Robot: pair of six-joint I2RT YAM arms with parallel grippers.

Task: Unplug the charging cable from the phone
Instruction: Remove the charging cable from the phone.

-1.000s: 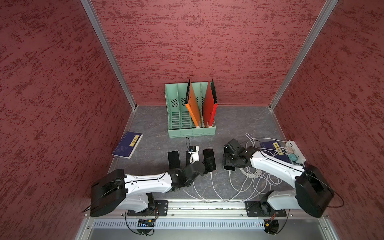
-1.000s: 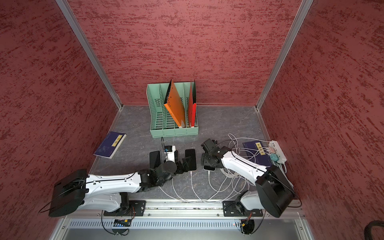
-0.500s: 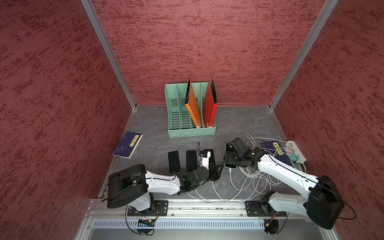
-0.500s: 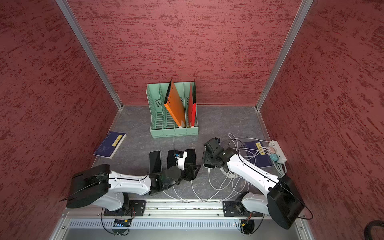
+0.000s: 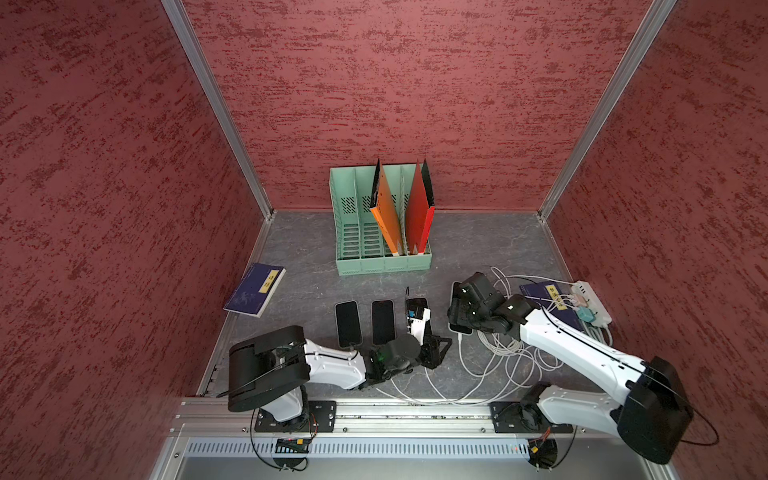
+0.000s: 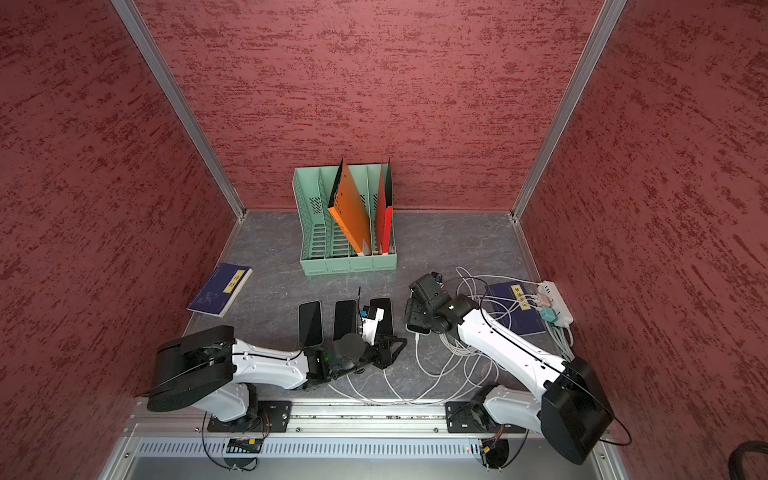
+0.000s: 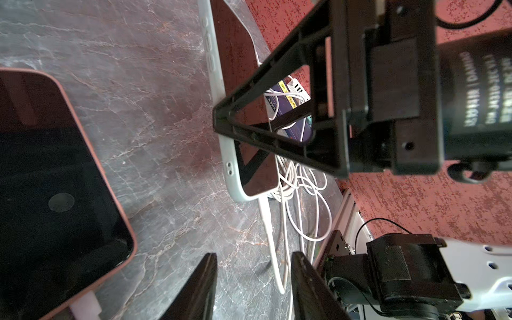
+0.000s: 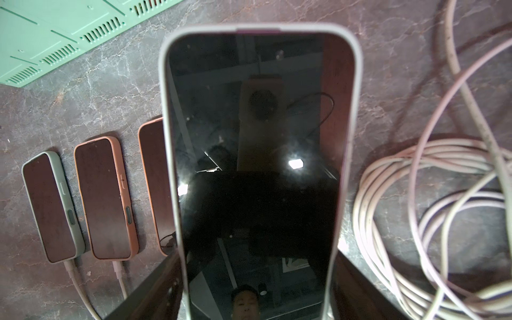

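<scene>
Pale grey casing marks the phone (image 8: 249, 138) that the task concerns. It is held tilted off the tabletop, screen up, near the front edge toward the right side, last in a row of four. The right gripper (image 8: 255, 257) straddles it across its width. Its jaws sit against both long sides of the case and appear to hold it up. From the phone's front end the white charging cable (image 7: 270, 235) runs toward the front edge, and the plug looks seated in the port. The left gripper (image 7: 253, 256) sits low over the tabletop just short of that end. Its jaws are apart with the cable lying between them, not yet clamped on it.

As I judge it, the step in hand is the grasp on the cable, with the phone braced. The left jaws need to close on the cord as near the plug as they can reach. Then they should pull straight along the phone's length, away from the port, while the right gripper holds firm. A sideways tug could skew the plug or drag the phone.

Three other phones (image 5: 347, 324) lie beside it. A loose cable coil (image 5: 511, 349) lies just to its right, with a power strip (image 5: 590, 303) near the right edge. A green file organiser (image 5: 382, 262) stands toward the back.
</scene>
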